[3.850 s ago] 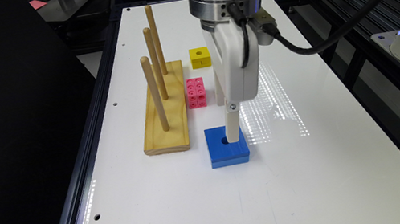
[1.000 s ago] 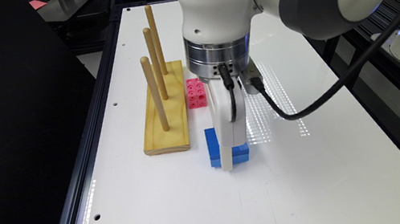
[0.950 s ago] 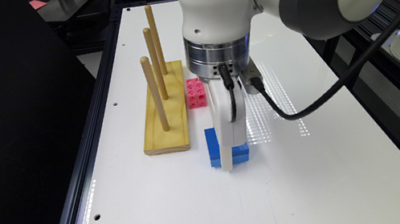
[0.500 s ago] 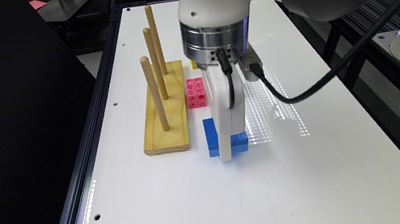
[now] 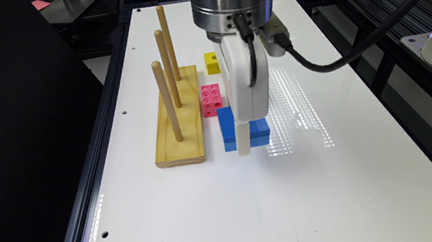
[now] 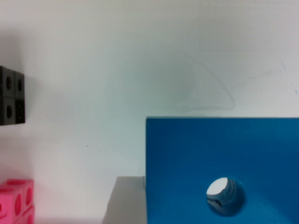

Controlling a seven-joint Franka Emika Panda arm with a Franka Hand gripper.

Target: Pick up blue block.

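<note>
The gripper [image 5: 244, 145] straddles the blue block [image 5: 255, 130], raised slightly off the desk [image 5: 341, 188], and has it in its grasp.

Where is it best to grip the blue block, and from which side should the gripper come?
Probably from above, on two opposite flat side walls of the blue block. It is a flat square slab with straight parallel sides, and the pink block stands near one edge, so approaching from the side looks cramped.

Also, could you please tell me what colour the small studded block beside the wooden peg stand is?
Pink, clearest in the exterior view.
</note>
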